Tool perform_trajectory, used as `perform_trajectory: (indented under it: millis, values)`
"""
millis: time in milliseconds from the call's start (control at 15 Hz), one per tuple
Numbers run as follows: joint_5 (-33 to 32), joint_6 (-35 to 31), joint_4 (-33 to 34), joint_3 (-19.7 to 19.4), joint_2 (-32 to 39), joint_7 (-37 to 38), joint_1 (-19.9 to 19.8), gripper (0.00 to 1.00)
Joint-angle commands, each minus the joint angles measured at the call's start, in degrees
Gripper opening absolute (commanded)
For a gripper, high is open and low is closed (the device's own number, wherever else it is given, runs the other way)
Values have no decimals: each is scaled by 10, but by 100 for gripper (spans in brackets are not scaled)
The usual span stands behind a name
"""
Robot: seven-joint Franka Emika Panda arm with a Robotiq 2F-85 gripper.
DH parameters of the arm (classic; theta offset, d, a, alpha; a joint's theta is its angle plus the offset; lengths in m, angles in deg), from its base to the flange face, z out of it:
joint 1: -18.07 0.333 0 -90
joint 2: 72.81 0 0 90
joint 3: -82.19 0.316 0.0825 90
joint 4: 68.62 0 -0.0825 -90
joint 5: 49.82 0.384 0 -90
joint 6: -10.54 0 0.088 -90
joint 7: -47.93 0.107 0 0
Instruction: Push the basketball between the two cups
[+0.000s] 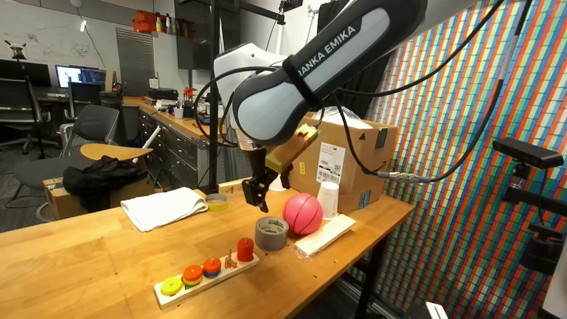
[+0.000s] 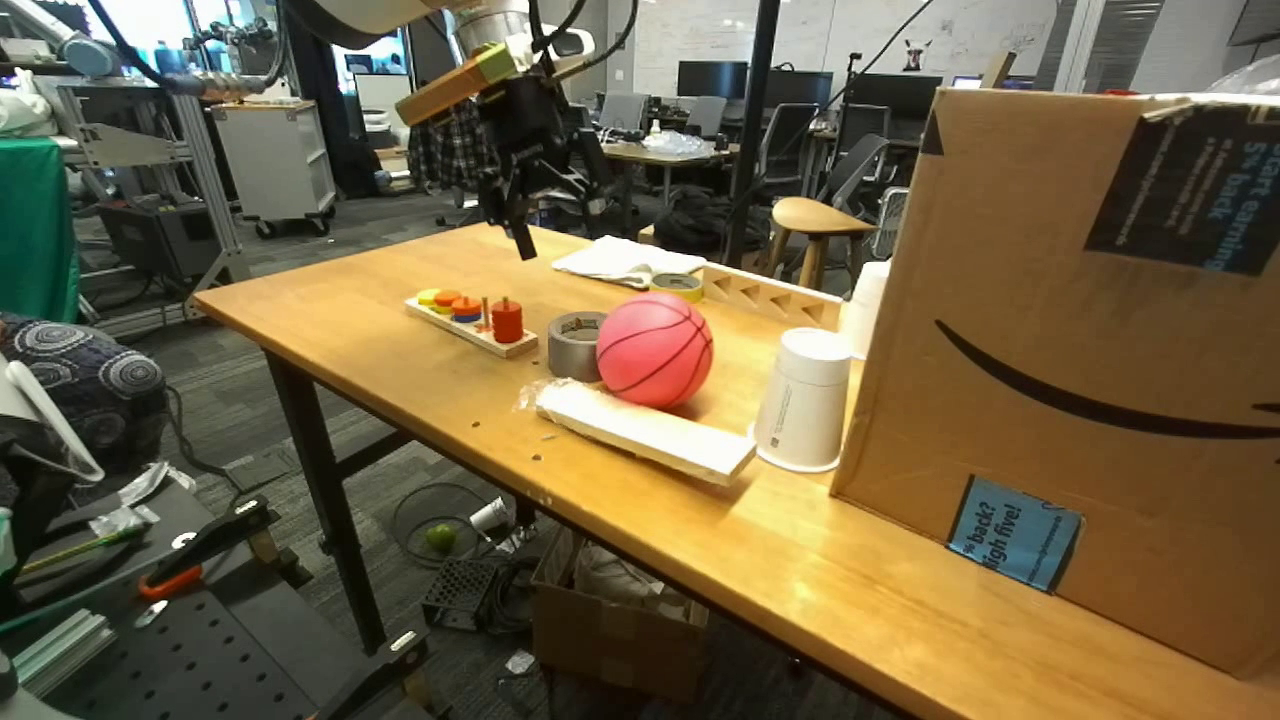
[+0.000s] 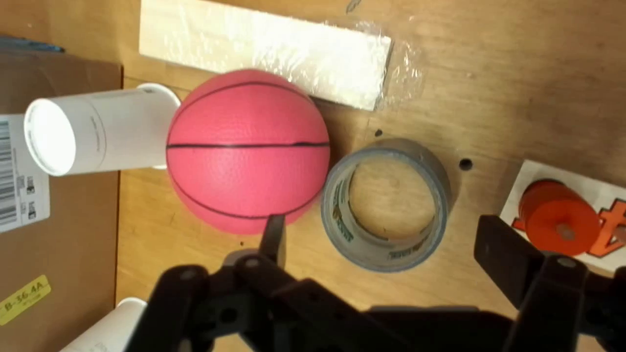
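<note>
The pink basketball (image 1: 303, 213) rests on the table in both exterior views (image 2: 655, 350). It fills the upper left middle of the wrist view (image 3: 248, 151). One white upside-down paper cup (image 1: 328, 200) stands close beside it, in front of the box; it shows in the wrist view too (image 3: 112, 129). A second white cup (image 2: 866, 308) stands farther back by the box, partly hidden; only its lower part shows in the wrist view (image 3: 110, 328). My gripper (image 3: 381, 220) is open and empty, above the table. Its left finger overlaps the ball's edge in the wrist view; contact is not visible.
A grey tape roll (image 1: 271, 233) and a plastic-wrapped wooden block (image 2: 645, 430) sit beside the ball. A big cardboard box (image 1: 350, 164) stands behind the cups. A ring-stacking toy (image 1: 208, 279), white cloth (image 1: 164, 207), yellow tape roll (image 1: 217, 202) and notched wooden rack (image 2: 770, 297) lie around.
</note>
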Motion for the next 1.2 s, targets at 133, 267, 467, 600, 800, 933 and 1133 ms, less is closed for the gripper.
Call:
perform_trajectory:
  millis: [133,267,467,600,800,933,1133]
  values:
    - [0,68,-44,-4,-20,27,-2,100]
    - [1,77,-58,-8,-15,32,-5,100]
    - [10,67,-73,-15,-5,25,-11,100]
    - [18,61,-77,-20,2,16,-15,100]
    - [36,49,-74,-25,17,1,-18,100]
    - [52,42,-66,-25,31,-10,-18,100]
    - [65,33,-41,-22,56,-26,-14,100]
